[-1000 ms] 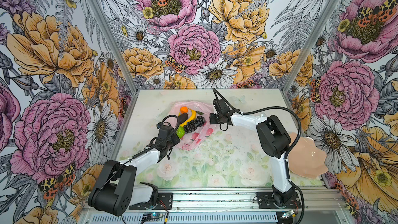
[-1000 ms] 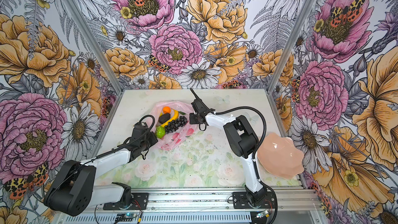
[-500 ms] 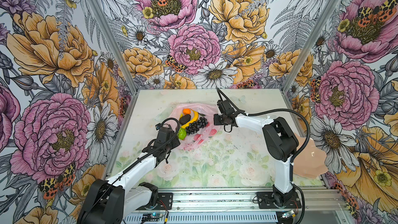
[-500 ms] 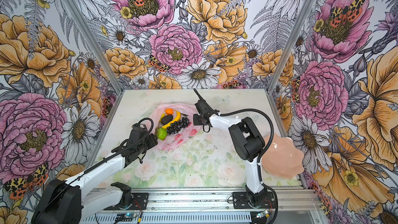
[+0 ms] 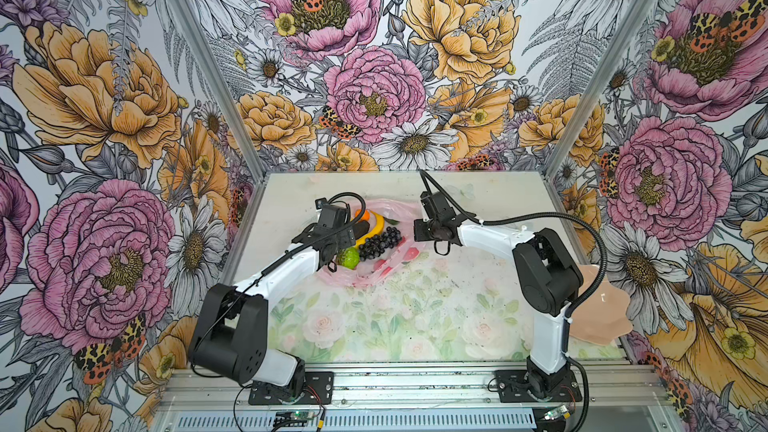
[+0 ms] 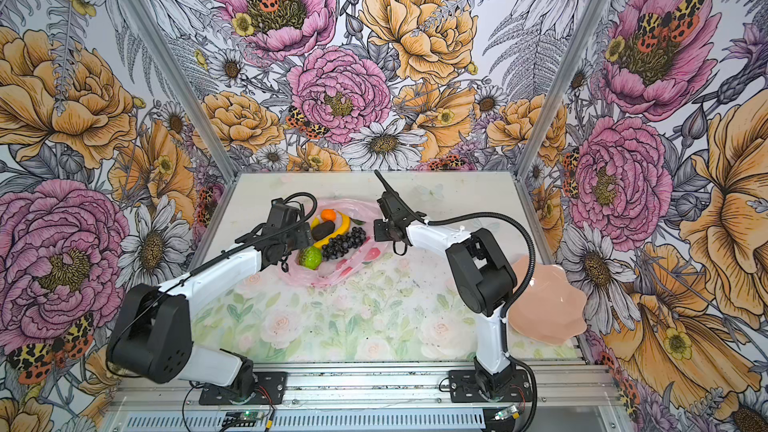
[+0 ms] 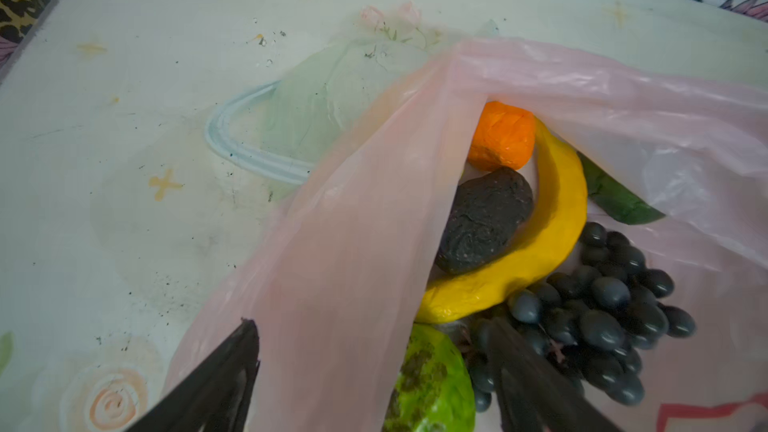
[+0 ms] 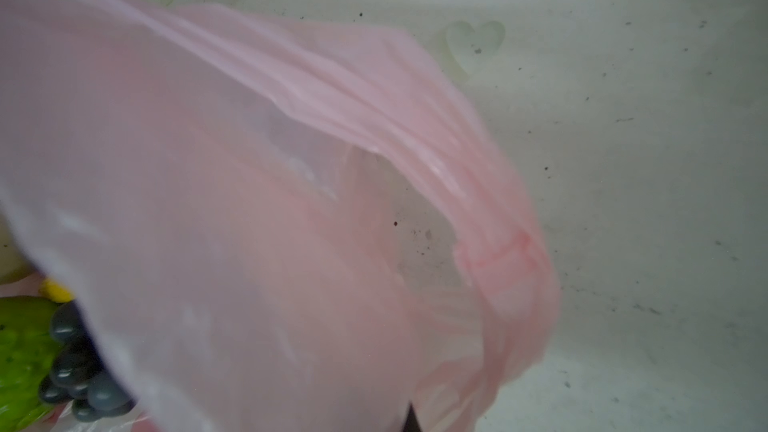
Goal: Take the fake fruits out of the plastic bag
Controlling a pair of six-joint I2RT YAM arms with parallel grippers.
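The jaws of the left gripper (image 7: pixel 372 338), previously together, are now parted astride the edge of the plastic bag (image 5: pixel 386 261); the jaws of the right gripper (image 5: pixel 417 229) are clamped on its opposite rim; the fake fruits (image 5: pixel 374 238) are contained inside it.

Fake fruits (image 5: pixel 379 243) in pink plastic bag (image 5: pixel 368 278)

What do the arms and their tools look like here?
The left arm and right arm have white link shells with bulky black joint housings, on black base plates bolted to an aluminium rail. A black corrugated cable follows the right one; a thinner black cable loops at the left wrist. The left tool and right tool are black; the left's fingers taper.
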